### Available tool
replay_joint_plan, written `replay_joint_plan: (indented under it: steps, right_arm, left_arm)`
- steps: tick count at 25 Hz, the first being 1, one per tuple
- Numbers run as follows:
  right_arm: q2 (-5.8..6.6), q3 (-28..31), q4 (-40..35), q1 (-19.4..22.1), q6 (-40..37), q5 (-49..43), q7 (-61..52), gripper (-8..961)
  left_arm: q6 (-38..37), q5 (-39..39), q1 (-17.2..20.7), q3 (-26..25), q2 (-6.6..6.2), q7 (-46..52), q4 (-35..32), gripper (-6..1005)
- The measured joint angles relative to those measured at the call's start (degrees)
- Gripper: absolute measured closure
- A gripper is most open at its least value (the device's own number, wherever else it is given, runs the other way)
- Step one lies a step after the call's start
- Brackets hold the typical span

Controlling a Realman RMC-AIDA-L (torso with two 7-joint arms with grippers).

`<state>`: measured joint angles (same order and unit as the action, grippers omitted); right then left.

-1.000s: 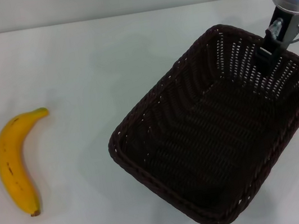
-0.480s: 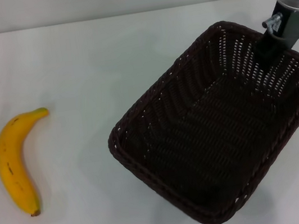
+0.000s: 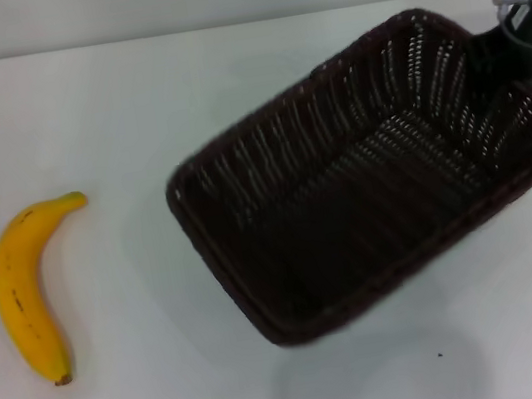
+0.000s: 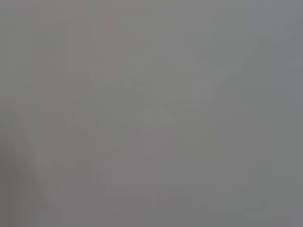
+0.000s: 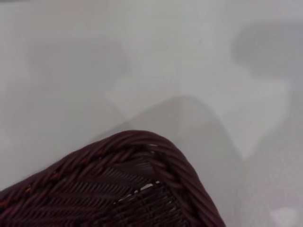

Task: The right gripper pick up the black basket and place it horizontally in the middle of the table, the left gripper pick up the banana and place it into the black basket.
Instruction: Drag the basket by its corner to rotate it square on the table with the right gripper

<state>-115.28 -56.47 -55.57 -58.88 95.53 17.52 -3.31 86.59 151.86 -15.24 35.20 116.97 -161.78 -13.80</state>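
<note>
Since the earlier frames we have lifted and swung the black basket [image 3: 364, 179]: its near corner has risen off the desk [image 3: 178, 92], its long axis has turned closer to horizontal, and a soft shadow now lies below it on the white surface. Our right end effector [image 3: 505, 45] has shifted toward the right edge of the head view and still sits at the basket's far right rim. We judge it to be pinching that rim, since the basket hangs tilted with nothing else holding it, though the fingertips themselves are hidden against the dark weave. From the right wrist view we see only a braided corner of the basket [image 5: 128, 189] with bare desk beyond it.

Our banana [image 3: 25, 288] lies untouched on the left side of the desk, well apart from the basket, stem tip pointing up and to the right. Our left end effector is not in the head view, and the left wrist view shows only a plain grey blur, so we cannot tell its state.

We judge the task to be in its first half: the basket is carried but not yet set down in the middle, and the whole banana step remains.
</note>
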Motion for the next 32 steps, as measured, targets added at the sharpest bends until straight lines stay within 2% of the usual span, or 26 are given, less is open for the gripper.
replay_joint_plan:
  steps: [9,16,24,31,32]
  right_arm:
    - [-0.35,-2.2,-3.8,5.5,0.8,5.6,-7.0,790]
    - [-0.42,-12.1,-11.7,10.2,2.1,11.4,-15.9,803]
    - [0.06,-15.5,-11.6,10.3,1.9,10.1,-14.6,811]
    - [0.16,-12.1,-8.9,9.8,1.6,10.6,-10.0,820]
    - [0.24,-12.0,-8.9,9.7,1.6,10.5,-9.6,795]
  left_arm:
    - [-3.1,-1.0,-3.0,-1.2,-2.24,0.3,0.0,122]
    - [-6.0,-2.6,-5.1,-1.2,-3.66,1.0,0.4,122]
    - [-7.5,-4.6,-6.4,-1.2,-3.86,1.4,0.2,122]
    - [-7.6,-4.7,-6.5,-1.2,-3.86,1.7,0.4,123]
    - [-7.6,-4.7,-6.5,-1.2,-3.85,1.7,0.4,123]
